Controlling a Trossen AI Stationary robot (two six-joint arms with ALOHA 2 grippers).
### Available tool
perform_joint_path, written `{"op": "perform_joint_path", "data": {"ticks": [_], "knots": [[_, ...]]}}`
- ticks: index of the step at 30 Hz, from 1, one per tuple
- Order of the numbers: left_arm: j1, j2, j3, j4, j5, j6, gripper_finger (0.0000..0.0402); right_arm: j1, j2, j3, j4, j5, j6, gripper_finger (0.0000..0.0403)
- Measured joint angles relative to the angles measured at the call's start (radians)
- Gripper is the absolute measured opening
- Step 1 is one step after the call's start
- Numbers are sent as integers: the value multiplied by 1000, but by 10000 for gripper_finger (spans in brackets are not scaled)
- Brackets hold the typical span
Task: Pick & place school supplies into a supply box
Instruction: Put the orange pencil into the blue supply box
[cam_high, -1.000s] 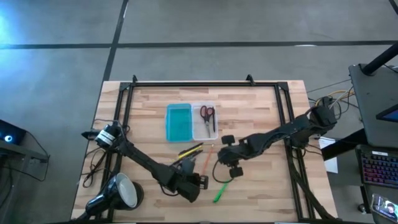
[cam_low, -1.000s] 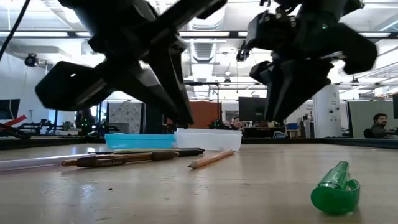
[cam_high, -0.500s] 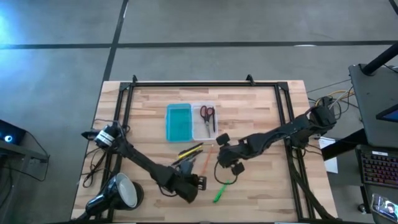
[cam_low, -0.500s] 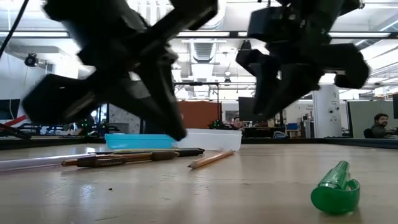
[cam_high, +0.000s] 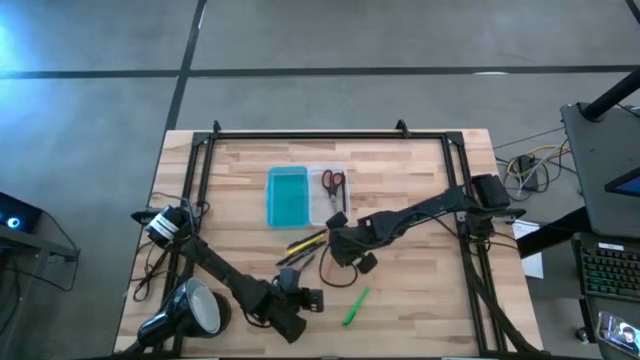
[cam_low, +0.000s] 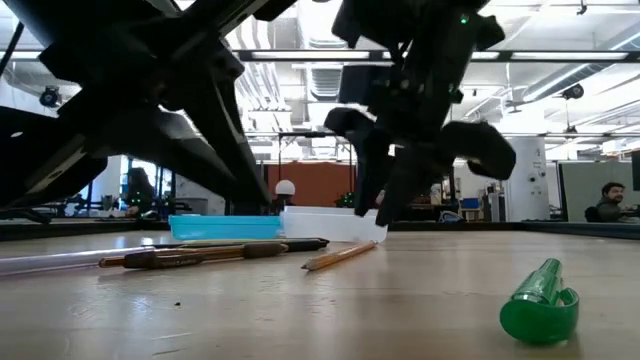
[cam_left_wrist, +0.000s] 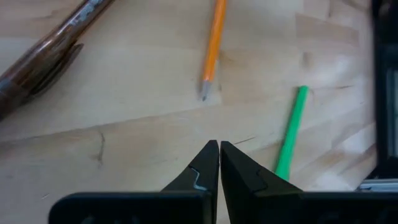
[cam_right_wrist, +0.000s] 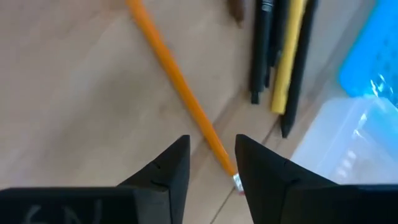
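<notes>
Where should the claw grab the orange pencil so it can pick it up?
Probably near its eraser end. The orange pencil lies flat and alone on the wood, so come straight down with one finger on each long side. The right claw is open right over that end, clear of the dark pens.

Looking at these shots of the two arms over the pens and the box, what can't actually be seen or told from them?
- High view: the orange pencil is mostly under the right hand.
- Low view: the camera sees the supply box only from the side; its contents don't show.
- High view: the dark pens are too small to count.
- Left wrist view: the green marker is partly behind the left hand.
</notes>
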Motion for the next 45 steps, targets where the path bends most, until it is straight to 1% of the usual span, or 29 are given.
{"op": "perform_joint_path", "data": {"ticks": [4, 10, 13, 15, 20, 22, 25, 29, 33, 36, 39, 41, 45], "knots": [[0, 0, 0, 8, -30, -8, 0, -14, 44, 13, -22, -4, -88, 138], [-1, 0, 0, 8, -41, -10, 0, -35, 88, 42, -26, -22, -133, 150], [-1, 0, 0, 9, -46, -10, 0, -53, 101, 76, -62, -53, -133, 147], [-1, 0, 0, 11, -49, -10, 0, -74, 112, 99, -103, -107, -118, 140], [-1, -1, -1, 11, -56, -10, 0, -121, 116, 103, -171, -208, 0, 115], [-1, -1, -3, 12, -57, -10, 0, -130, 116, 102, -197, -233, 54, 103], [-1, -1, -6, 10, -58, -10, 0, -129, 116, 104, -210, -235, 133, 85], [2, -1, -6, 9, -60, 4, 0, -116, 113, 109, -220, -226, 305, 68], [6, -1, -6, 7, -60, 22, 0, -91, 113, 115, -224, -224, 469, 64], [8, -1, -6, -8, -60, 33, 0, -65, 106, 116, -227, -234, 543, 63], [8, -13, -6, -72, -59, 40, 0, -37, 75, 111, -225, -237, 605, 63], [8, -32, -7, -139, -57, 80, 0, -25, 45, 111, -218, -236, 627, 63], [17, -92, -7, -268, -49, 275, 6, -4, -2, 106, -203, -224, 675, 73]]}}
